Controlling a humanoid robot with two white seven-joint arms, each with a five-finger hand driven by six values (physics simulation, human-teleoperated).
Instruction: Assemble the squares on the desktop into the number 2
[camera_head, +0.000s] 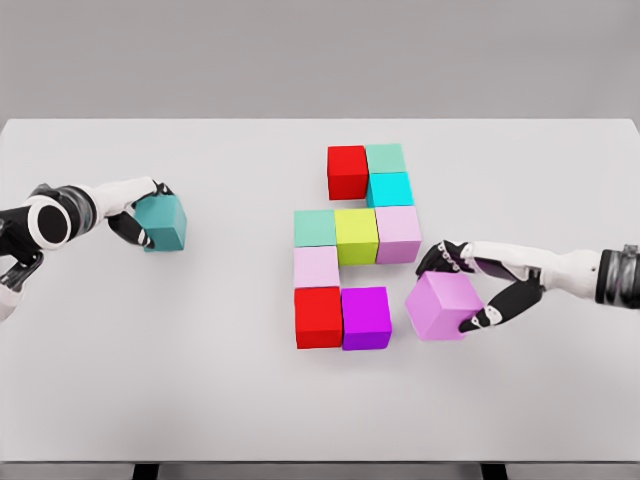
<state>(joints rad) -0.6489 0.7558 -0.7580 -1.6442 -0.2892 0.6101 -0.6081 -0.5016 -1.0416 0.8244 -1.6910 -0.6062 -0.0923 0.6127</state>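
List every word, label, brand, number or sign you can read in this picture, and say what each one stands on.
None: nothing printed can be read anywhere.
The cubes on the white table have plain coloured faces, including the teal cube in the left hand and the violet cube in the right hand.
The arms show no markings.

Eleven cubes (355, 236), two hands (140, 215) and one table (200, 380).
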